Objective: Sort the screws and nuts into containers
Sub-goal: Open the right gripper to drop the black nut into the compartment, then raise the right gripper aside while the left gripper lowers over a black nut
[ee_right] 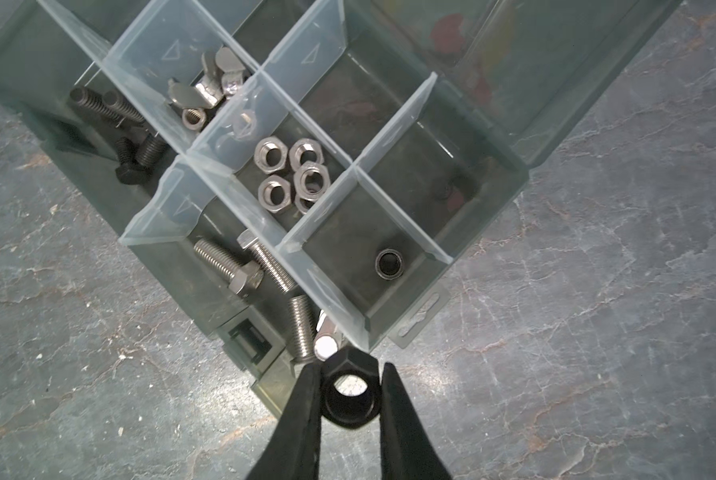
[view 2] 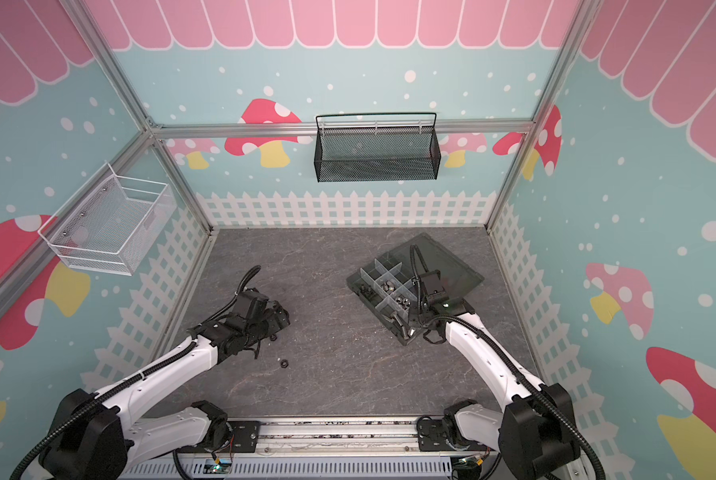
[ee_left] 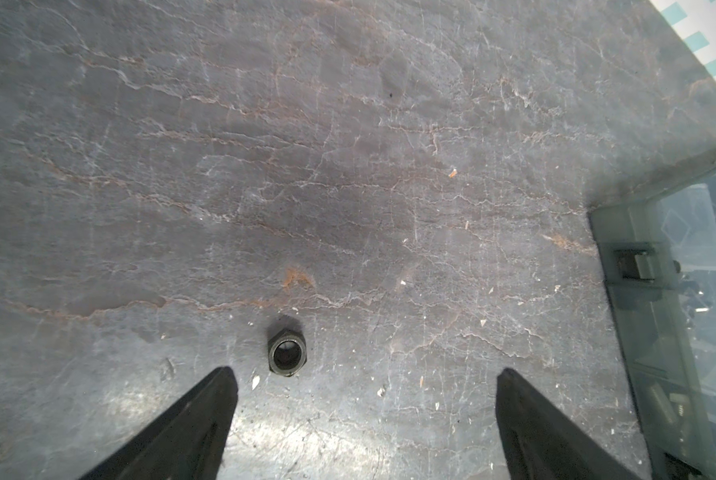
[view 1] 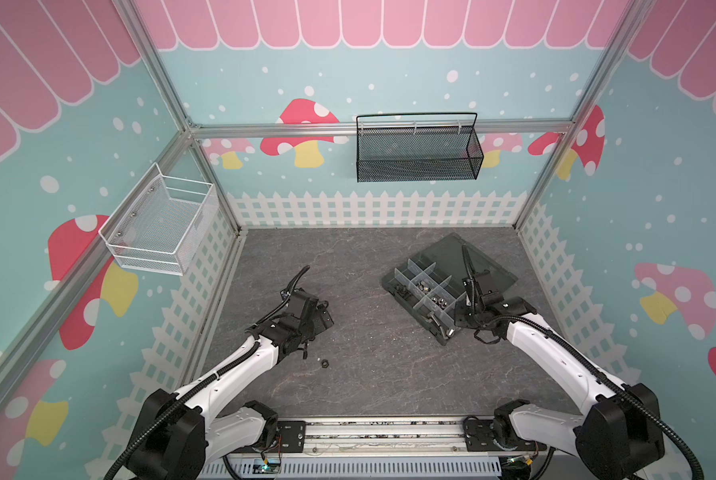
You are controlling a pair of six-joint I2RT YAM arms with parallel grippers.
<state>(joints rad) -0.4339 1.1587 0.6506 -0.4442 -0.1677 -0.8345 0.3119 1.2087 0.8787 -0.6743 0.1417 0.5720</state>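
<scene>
Right of centre in both top views, the right pincer (ee_right: 350, 374) pinches a black nut (ee_right: 349, 413) beside the organizer box (view 1: 441, 254); the left pincer (ee_left: 364, 372) gapes wide near a loose nut (ee_left: 274, 351).

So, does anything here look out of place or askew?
Yes. One black nut lies loose on the table, apart from the organizer box, near the open left gripper. The box itself sits askew, turned diagonal to the table's edges. Nothing looks spilled or damaged.

Even, bright light — soft shadows, glare patches, edges bowed.
</scene>
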